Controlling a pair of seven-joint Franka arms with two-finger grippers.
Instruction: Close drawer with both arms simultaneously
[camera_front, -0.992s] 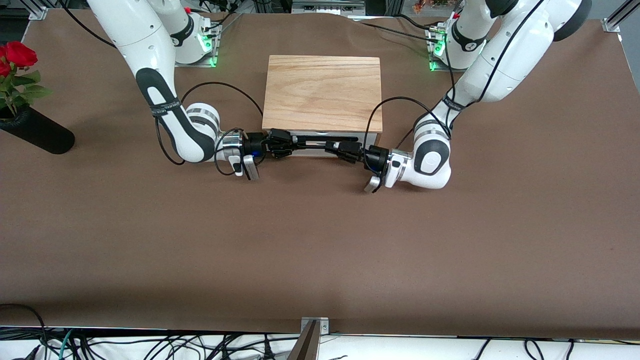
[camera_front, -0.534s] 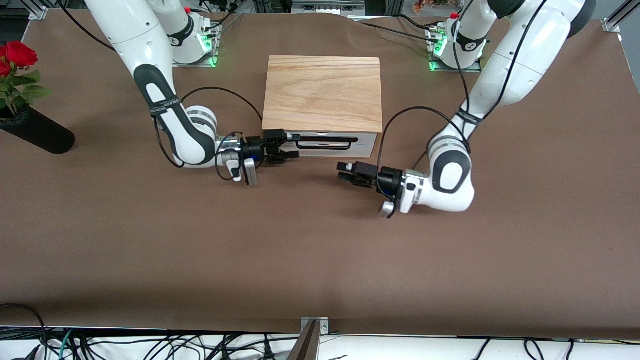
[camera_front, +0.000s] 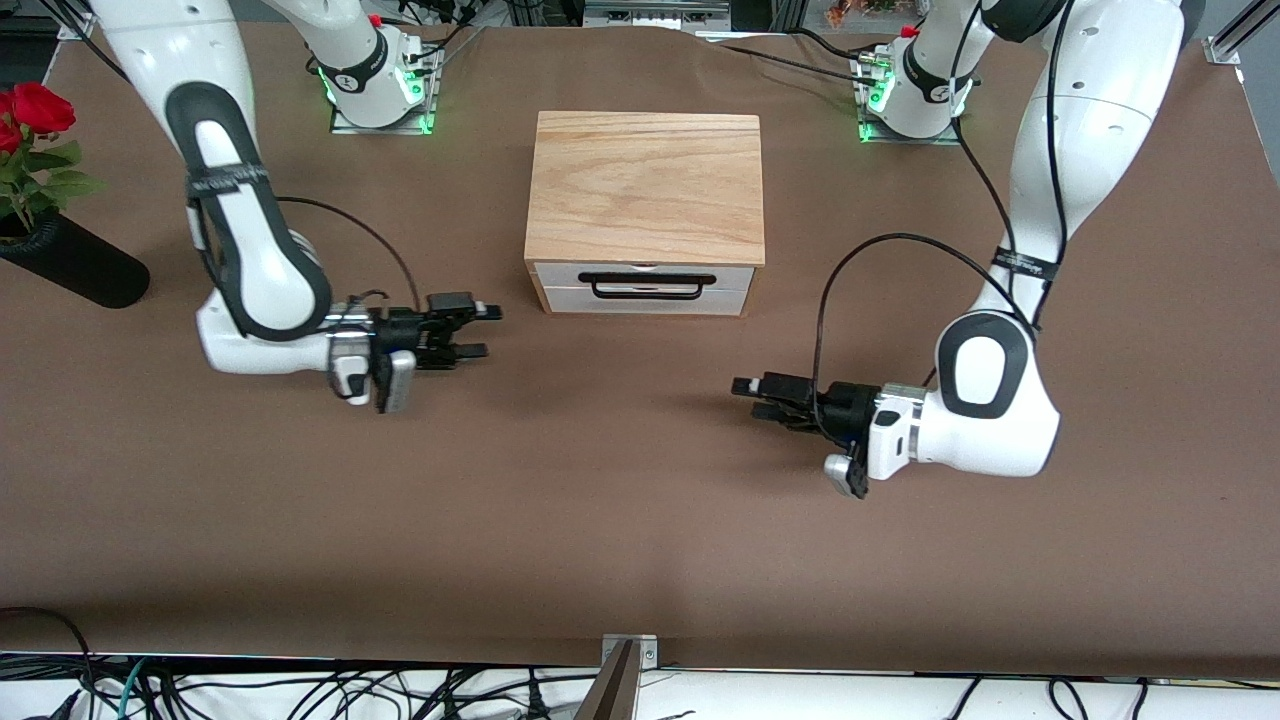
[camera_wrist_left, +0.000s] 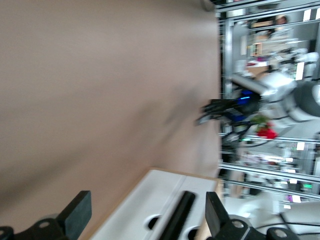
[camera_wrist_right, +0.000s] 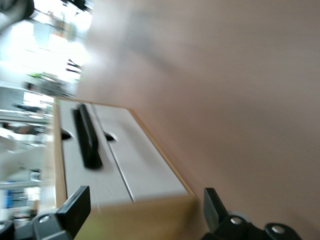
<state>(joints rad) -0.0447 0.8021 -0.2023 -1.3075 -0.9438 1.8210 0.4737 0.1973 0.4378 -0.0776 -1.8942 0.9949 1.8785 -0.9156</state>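
The light-oak box (camera_front: 645, 185) stands mid-table with the drawer (camera_front: 570, 286) pushed in, its white front flush and its black wire handle (camera_front: 650, 285) free. My right gripper (camera_front: 484, 331) hangs open over the table in front of the box's corner at the right arm's end, holding nothing. My left gripper (camera_front: 750, 397) is open and empty over the table, toward the left arm's end. The left wrist view shows the drawer (camera_wrist_left: 150, 192) and handle (camera_wrist_left: 177, 217) past my left gripper (camera_wrist_left: 147, 220). In the right wrist view my right gripper (camera_wrist_right: 145, 210) faces the drawer (camera_wrist_right: 107, 165).
A black vase (camera_front: 75, 265) with red roses (camera_front: 35, 108) lies at the table's edge at the right arm's end. Cables run along the table's edge nearest the camera, beside a metal bracket (camera_front: 625, 655). The right gripper (camera_wrist_left: 215, 106) shows far off in the left wrist view.
Both grippers let go of the drawer handle, opened, and drew back from the box, each toward its own arm's end of the table. The drawer front now sits uncovered and flush.
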